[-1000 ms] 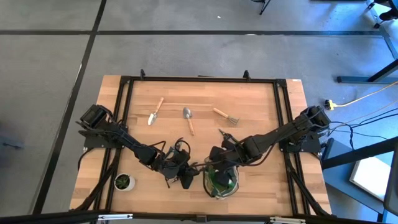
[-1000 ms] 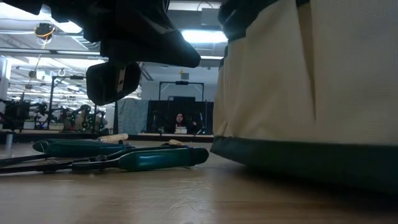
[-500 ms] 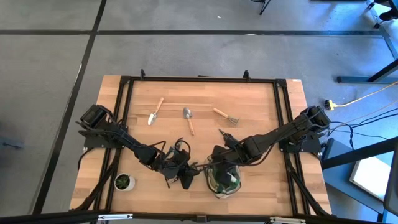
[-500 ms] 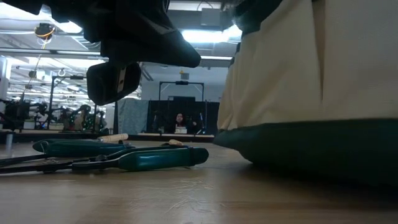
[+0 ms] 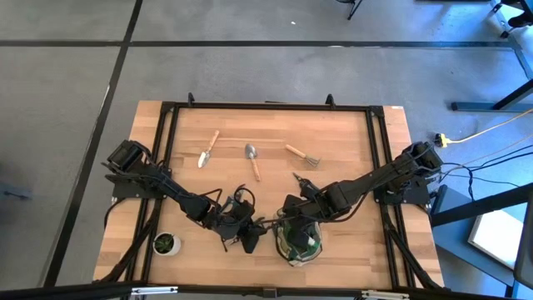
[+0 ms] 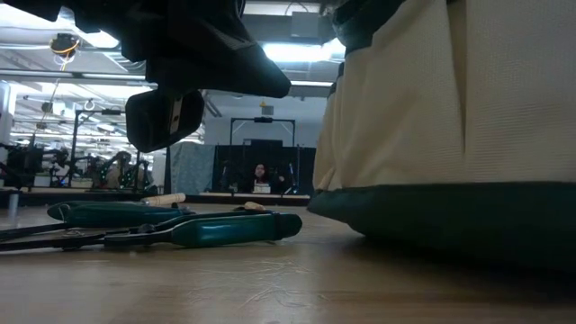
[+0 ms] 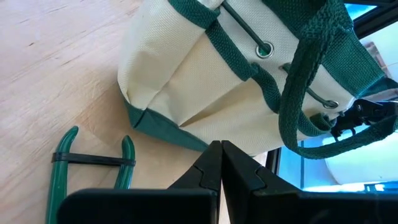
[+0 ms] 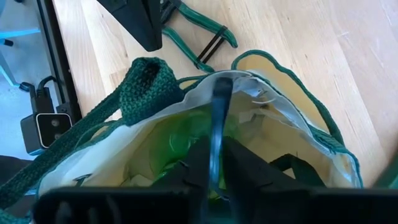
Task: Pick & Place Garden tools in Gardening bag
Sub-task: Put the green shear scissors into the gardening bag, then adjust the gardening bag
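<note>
Bag (image 5: 297, 242) shifted. Right gripper (image 8: 214, 163) fingers nearly together in bag mouth; left gripper (image 7: 221, 168) closed. Sprayer (image 8: 186, 140) inside; shears (image 6: 171, 229), three tools (image 5: 252, 158) remain.

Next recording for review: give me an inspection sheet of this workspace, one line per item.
Surface: wooden table, black frame around it.
Job's things: gardening bag near the front edge, something green inside; pruning shears lying beside it; two trowels and a fork at the back.
Clutter: small potted plant at the front left.
Grippers: left gripper shut, empty, beside the bag; right gripper over the bag's mouth, reaching into it.
Cables: yellow and black leads on the floor at right.
Surroundings: grey floor; a person far behind in the low view.
</note>
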